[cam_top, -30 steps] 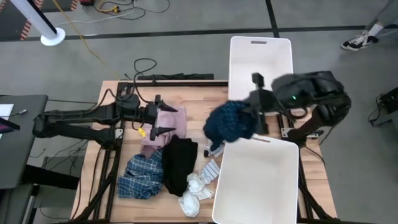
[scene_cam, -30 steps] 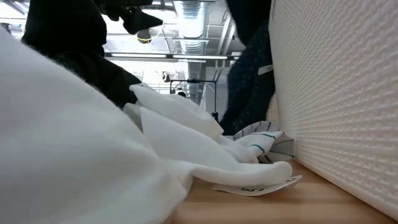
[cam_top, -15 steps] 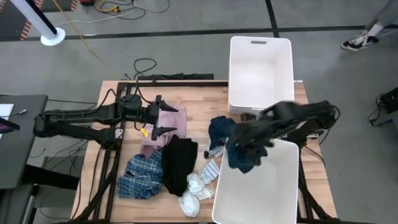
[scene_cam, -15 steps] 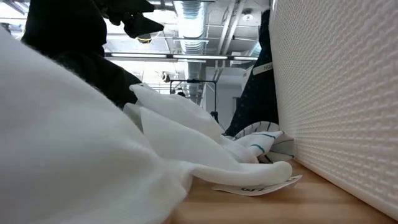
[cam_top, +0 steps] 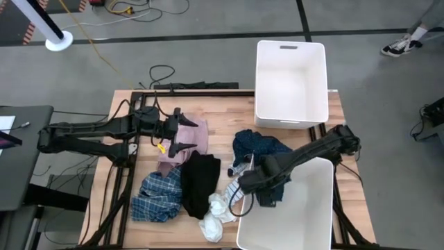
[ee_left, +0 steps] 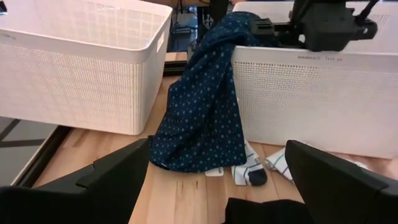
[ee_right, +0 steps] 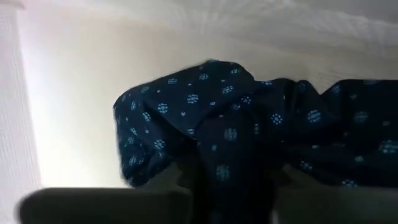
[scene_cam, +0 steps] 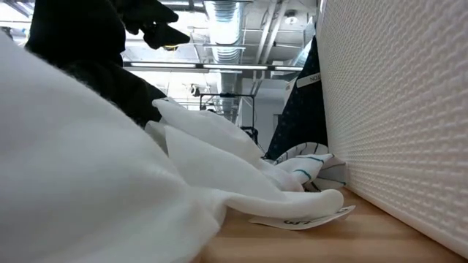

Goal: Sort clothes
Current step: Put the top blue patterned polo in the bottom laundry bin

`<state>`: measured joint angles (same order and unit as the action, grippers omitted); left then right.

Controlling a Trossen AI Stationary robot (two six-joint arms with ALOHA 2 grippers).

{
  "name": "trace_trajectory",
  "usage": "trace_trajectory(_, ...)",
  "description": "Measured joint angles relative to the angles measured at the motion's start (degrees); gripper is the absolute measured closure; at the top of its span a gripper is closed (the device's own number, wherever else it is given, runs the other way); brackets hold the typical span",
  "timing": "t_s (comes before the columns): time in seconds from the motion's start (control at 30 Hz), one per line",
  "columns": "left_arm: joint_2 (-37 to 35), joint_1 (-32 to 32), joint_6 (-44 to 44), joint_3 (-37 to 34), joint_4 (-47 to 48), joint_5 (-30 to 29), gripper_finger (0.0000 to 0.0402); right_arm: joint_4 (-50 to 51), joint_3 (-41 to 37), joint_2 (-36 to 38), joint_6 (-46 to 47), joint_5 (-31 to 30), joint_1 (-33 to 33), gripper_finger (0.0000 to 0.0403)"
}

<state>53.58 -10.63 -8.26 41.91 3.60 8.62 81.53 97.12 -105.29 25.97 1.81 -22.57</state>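
The navy patterned garment (cam_top: 258, 147) lies partly on the table and drapes over the near bin's left rim (ee_left: 249, 53) into the near white bin (cam_top: 298, 215). My right gripper (cam_top: 255, 187) is low inside that bin at its left wall, opening around the garment (ee_right: 224, 130). My left gripper (cam_top: 193, 135) is open and empty above the pink garment (cam_top: 201, 127) at the table's left. The black garment (cam_top: 200, 182), the blue plaid shirt (cam_top: 158, 196), white socks (cam_top: 218, 212) and a striped sock (cam_top: 236, 187) lie on the table near the front. My right gripper has a bunched part of the navy garment (ee_right: 230, 177) between its fingers; the cloth covers the fingertips, so layers do not show. The bunched part is inside the near bin. The rest trails over the rim and hangs down the bin's outer wall (ee_left: 199, 118) onto the table.
A second white bin (cam_top: 291, 55) stands at the table's far right, beside the near bin. In the low view the white socks (scene_cam: 110, 183) fill the foreground next to the near bin's wall (scene_cam: 395, 117). Bare wood shows at the table's far middle.
My right gripper has swung from beside the far bin toward the table's near edge, and down into the near bin, carrying the navy garment. The garment was lifted in a bundle and now drapes over the near bin's rim, with one end on the table.
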Motion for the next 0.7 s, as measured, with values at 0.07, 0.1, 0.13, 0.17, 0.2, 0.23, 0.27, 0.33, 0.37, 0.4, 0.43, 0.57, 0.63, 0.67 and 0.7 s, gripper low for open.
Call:
trace_trajectory(0.07,0.0,0.0,-0.3,0.0,0.1,0.0,0.0033,-0.4,0.0,0.0,0.7,0.0,0.1,0.0253)
trace_trajectory(0.1,0.0,0.0,-0.3,0.0,0.1,0.0,0.0033,-0.5,0.0,0.2,1.1,0.0,0.1,0.0233)
trace_trajectory(0.13,0.0,0.0,-0.3,0.0,0.1,0.0,0.0033,-0.6,0.0,0.6,1.7,0.0,0.2,0.0214)
trace_trajectory(0.17,0.0,0.0,-0.5,0.0,0.1,0.0,0.0033,-0.8,0.0,1.3,2.4,0.0,0.4,0.0194)
trace_trajectory(0.2,0.0,0.0,-0.5,0.0,0.1,0.0,0.0033,-0.8,0.0,2.1,3.2,0.0,0.6,0.0175)
trace_trajectory(0.23,0.0,0.0,-0.5,0.0,0.1,0.0,0.0033,-0.7,0.2,2.9,4.0,0.0,0.8,0.0159)
trace_trajectory(0.27,0.0,0.0,-0.5,0.0,0.2,0.0,0.0033,-0.6,0.6,3.7,4.6,0.0,1.0,0.0144)
trace_trajectory(0.33,0.0,0.0,-0.8,0.0,0.5,-0.1,0.0033,-0.7,1.5,5.3,5.6,0.0,1.0,0.0121)
trace_trajectory(0.37,0.0,0.0,-1.0,0.0,0.9,-0.1,0.0033,-0.8,2.2,6.0,5.9,0.0,1.0,0.0113)
trace_trajectory(0.4,0.0,0.0,-1.1,0.0,1.2,-0.1,0.0033,-0.7,2.9,6.8,6.0,0.0,1.0,0.0107)
trace_trajectory(0.43,0.0,0.0,-1.2,0.0,1.4,-0.1,0.0033,-0.7,3.8,7.5,6.1,0.0,1.0,0.0103)
trace_trajectory(0.57,0.0,0.0,-1.2,0.0,1.9,-0.1,0.0033,-0.7,7.8,9.6,5.8,-0.1,1.0,0.0098)
trace_trajectory(0.63,0.0,0.0,-1.2,0.0,2.1,-0.1,0.0033,-0.8,10.6,10.1,5.0,-1.2,1.5,0.0098)
trace_trajectory(0.67,0.0,0.0,-1.2,0.0,2.1,-0.1,0.0033,-1.0,12.0,10.2,4.2,-1.9,1.8,0.0097)
trace_trajectory(0.7,0.0,0.0,-1.3,0.0,2.1,-0.1,0.0033,-1.5,13.4,10.2,3.2,-2.7,2.3,0.0097)
